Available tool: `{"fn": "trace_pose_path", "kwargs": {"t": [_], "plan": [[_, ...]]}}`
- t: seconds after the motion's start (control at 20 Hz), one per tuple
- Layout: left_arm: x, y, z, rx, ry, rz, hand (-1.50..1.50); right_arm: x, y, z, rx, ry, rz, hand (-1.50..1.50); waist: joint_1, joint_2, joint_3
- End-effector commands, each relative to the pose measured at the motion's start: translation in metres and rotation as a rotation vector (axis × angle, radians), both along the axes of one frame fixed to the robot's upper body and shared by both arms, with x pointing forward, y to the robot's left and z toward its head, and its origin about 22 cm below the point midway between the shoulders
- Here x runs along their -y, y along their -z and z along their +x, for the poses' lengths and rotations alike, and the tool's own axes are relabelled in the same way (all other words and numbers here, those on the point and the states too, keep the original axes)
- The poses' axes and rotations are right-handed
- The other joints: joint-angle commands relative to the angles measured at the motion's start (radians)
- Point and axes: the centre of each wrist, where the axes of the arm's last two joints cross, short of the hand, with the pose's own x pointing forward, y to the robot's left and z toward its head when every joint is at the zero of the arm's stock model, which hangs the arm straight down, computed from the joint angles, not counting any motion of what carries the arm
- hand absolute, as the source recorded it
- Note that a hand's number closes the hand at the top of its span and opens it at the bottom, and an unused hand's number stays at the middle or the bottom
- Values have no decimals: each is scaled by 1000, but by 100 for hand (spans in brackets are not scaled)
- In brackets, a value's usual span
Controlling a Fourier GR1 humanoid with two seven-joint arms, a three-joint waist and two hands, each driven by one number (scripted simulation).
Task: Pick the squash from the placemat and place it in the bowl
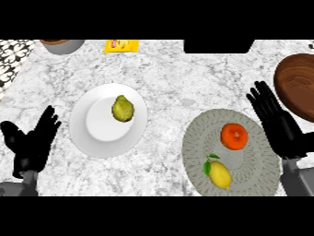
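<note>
While both black hands rest with fingers straight and released, holding nothing, the left hand sits at the near left of the speckled grey marble surface and the right hand between the round grey woven placemat and the dark wooden bowl. On the placemat lie an orange round squash and a yellow lemon. A green fruit lies on a white plate at left.
</note>
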Motion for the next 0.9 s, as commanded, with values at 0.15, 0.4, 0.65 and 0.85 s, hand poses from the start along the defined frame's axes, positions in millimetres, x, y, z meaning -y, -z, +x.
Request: {"fn": "trace_pose_path", "kwargs": {"t": [0.15, 0.4, 0.65, 0.85], "plan": [[44, -42, 19, 201, 236, -67, 0, 19, -24, -6, 92, 214, -325, 150, -64, 15, -36], [73, -42, 16, 238, 347, -141, 0, 67, 2, -33, -6, 749, -504, -150, -146, 10, -39], [84, -42, 11, 274, 433, -156, 0, -29, 18, -71, 200, 558, -664, -150, -50, 24, -36], [102, -43, 16, 254, 449, -170, 0, -18, 9, -72, 88, 521, -924, -150, -48, 26, -43]]}}
